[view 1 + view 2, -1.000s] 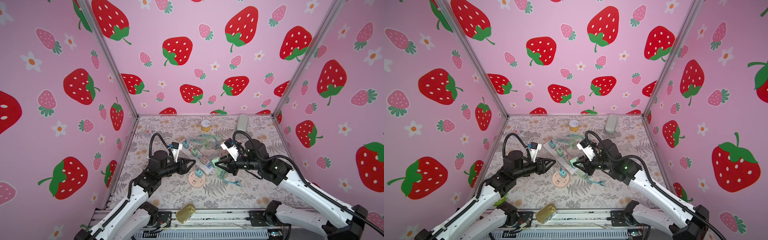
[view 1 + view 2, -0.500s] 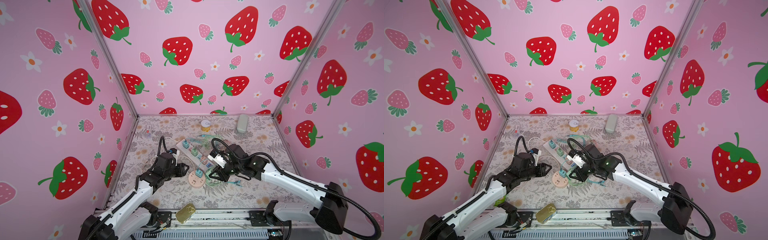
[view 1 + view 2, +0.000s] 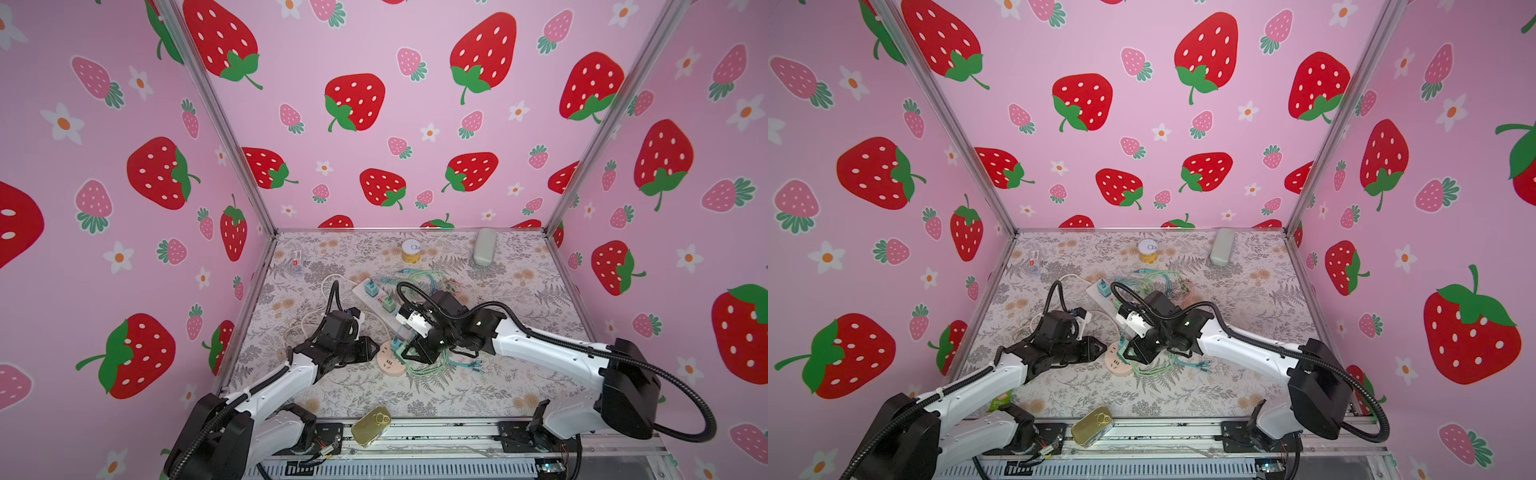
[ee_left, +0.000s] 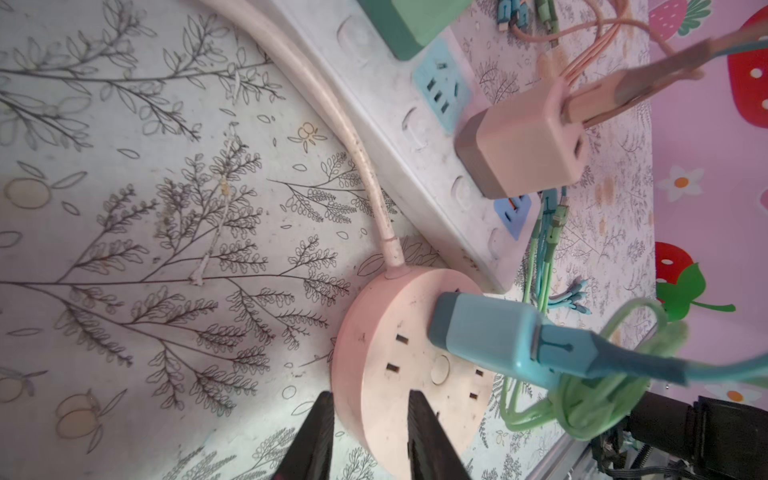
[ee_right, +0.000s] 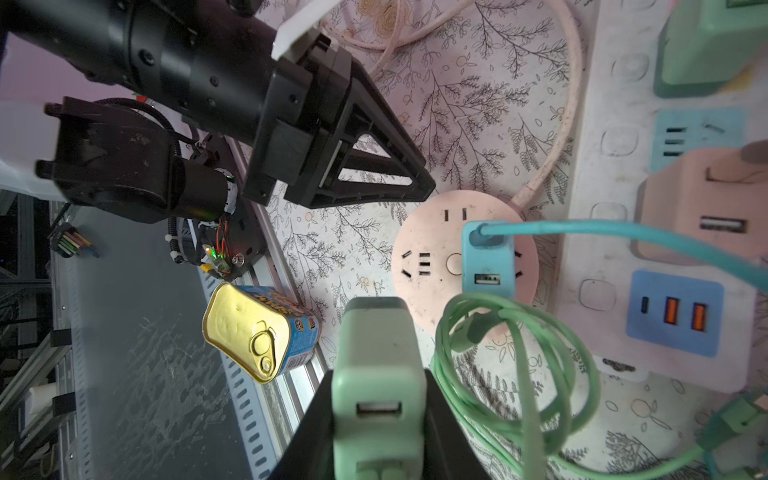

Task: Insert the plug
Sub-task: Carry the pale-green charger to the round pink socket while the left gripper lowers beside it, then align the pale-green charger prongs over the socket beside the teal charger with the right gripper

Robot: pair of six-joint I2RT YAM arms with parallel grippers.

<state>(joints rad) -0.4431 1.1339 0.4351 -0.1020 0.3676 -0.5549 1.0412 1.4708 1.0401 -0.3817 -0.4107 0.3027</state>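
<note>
**Plug (image 5: 376, 332) poised just short of the round socket (image 5: 428, 245)**

Mint green, the plug is clamped between the fingers of the right tool (image 5: 380, 382). Its long axis runs straight out along them, with the prong end leading and hidden. Just beyond the plug's nose, the pink round socket lies flat on the counter (image 5: 332, 249). Its free slots (image 5: 415, 264) sit slightly off the plug's line, beside the blue charger (image 5: 486, 266) already seated there. The left tool (image 4: 370, 395) stands at the socket's far rim, jaws a little apart astride the edge; whether they pinch it cannot be told. I judge that the right arm, the nearer one, needs a small sideways correction and then a push along the plug's axis.
</note>
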